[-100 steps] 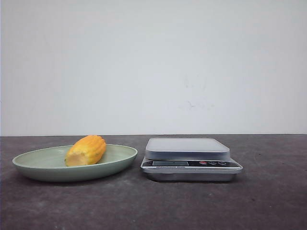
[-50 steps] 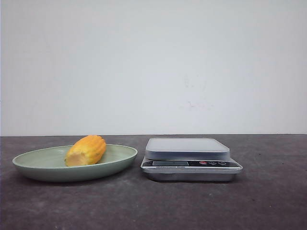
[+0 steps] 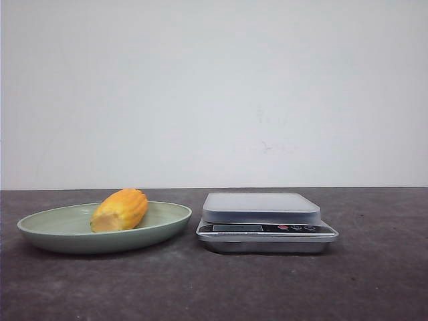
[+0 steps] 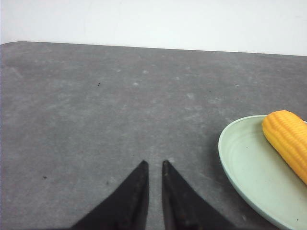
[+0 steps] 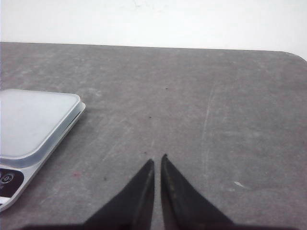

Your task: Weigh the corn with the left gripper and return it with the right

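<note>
Two end effectors hung over bare desk (image 3: 374,281), each with its fingers nearly together and nothing between them. The corn (image 3: 120,210) lay in the dish (image 3: 40,231) toward the desk's left edge, well apart from the left end effector (image 4: 153,165) and off to its side. The scale (image 3: 266,221) sat just beside the dish, with the right end effector (image 5: 157,160) apart from it.
</note>
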{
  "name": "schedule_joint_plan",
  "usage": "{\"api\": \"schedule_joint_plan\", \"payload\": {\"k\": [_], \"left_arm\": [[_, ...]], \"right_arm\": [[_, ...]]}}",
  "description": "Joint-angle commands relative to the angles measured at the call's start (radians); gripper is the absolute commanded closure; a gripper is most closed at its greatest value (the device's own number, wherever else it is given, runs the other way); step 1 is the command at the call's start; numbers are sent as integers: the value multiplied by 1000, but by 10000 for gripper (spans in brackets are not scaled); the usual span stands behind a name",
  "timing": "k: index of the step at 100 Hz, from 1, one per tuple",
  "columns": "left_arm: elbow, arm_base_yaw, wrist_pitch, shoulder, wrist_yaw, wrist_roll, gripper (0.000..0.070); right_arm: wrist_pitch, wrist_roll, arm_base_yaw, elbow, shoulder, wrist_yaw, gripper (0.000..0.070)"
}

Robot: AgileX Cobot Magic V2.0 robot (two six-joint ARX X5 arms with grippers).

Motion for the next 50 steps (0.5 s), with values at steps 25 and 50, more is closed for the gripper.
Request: {"api": "schedule_joint_plan", "payload": {"k": [25,50], "left_arm": [[-17,2,-3,-1,-2,1,684],[-17,2,-2,-1,-2,-30,684]], "right_arm": [[11,-10,1,-2,0,0,683],[11,39,3,-2,0,-3,683]]}}
